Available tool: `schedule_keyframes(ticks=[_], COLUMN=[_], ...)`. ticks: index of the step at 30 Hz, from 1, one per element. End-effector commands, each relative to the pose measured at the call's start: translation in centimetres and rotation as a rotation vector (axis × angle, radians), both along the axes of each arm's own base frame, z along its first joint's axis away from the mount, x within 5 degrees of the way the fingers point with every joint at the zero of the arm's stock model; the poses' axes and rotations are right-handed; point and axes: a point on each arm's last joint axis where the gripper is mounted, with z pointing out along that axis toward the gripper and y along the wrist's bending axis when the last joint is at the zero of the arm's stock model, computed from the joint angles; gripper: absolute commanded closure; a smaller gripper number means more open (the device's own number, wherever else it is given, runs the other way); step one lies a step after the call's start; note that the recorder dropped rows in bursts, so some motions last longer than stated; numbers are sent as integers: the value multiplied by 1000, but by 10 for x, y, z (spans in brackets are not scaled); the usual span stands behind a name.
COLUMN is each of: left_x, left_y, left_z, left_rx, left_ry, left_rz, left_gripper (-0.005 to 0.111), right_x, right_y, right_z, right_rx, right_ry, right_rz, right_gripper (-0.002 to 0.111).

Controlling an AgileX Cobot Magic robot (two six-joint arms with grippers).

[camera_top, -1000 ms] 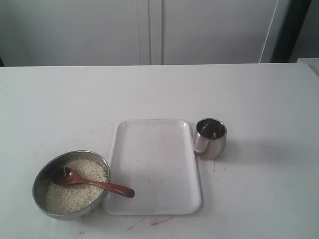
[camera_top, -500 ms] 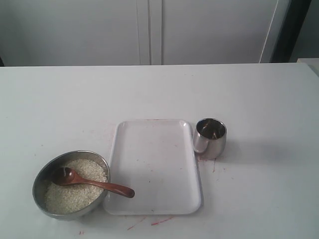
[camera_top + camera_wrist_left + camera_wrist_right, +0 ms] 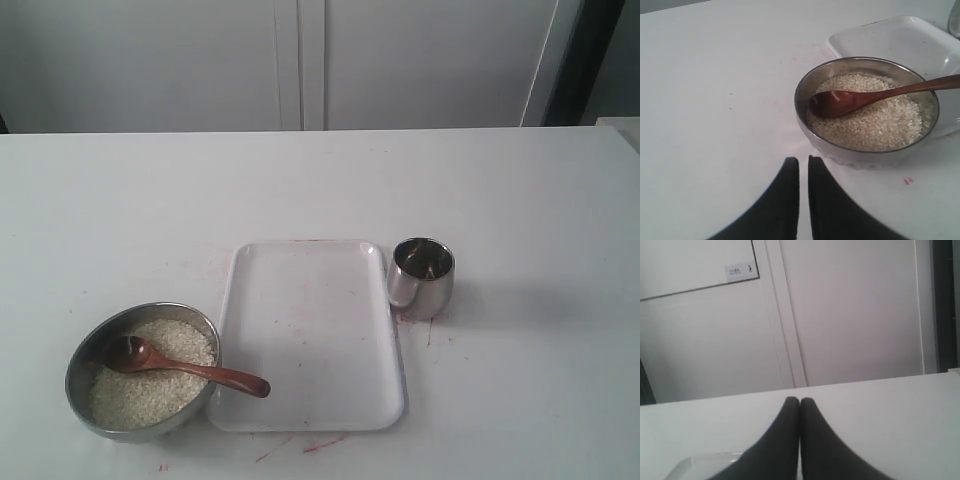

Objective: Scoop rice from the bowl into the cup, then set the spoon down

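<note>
The wide steel bowl [image 3: 140, 430] sits at the table's front left, filled with white rice [image 3: 150, 390]. The brown wooden spoon [image 3: 190, 371] lies in it, head on the rice, handle sticking out over the rim toward the tray. The small shiny cup [image 3: 421, 275] stands upright right of the tray. Neither gripper shows in the exterior view. In the left wrist view my left gripper [image 3: 803, 159] hovers just short of the bowl [image 3: 801, 100], holding nothing, only a thin slit between its fingers. My right gripper [image 3: 799, 400] is shut and empty, facing the back wall.
A white rectangular tray [image 3: 310, 330] lies between bowl and cup, its surface bare apart from red specks. Red marks dot the table near the tray's front edge. White cabinet doors stand behind the table.
</note>
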Motion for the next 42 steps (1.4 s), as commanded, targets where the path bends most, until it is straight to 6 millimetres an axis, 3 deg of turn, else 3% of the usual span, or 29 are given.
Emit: schedule_keyframes(ticks=[1,5,10,12,14,20,31,37,42], left_x=[0,0,0,0,0,0,0,0,0], left_y=[0,0,0,0,0,0,0,0,0], left_z=[1,1,1,1,1,1,1,1,1], left_rx=[-9,-9,-9,-9,-9,-9,-9,-9,-9], left_ry=[-2,-2,-2,-2,-2,-2,-2,-2,-2], left_rz=[-5,-5,-5,-5,-5,-5,-5,-5,-5], left_gripper=[92,92,92,92,92,92,92,92,92], right_x=[-2,-2,-2,-3,-7,-9,49,72,97], right_y=[1,2,1,-1,-3,3,32,39,55], right_z=[7,8,6,11,23,77,190,223,226], right_rx=[100,110,364,474,467,254,-234,-364,-516], right_ry=[-90,-103,-62,15,70,292,661,792,790], right_rz=[29,34,68,45,19,84,357,439,527], right_gripper=[108,108,108,108,108,108,108,108,108])
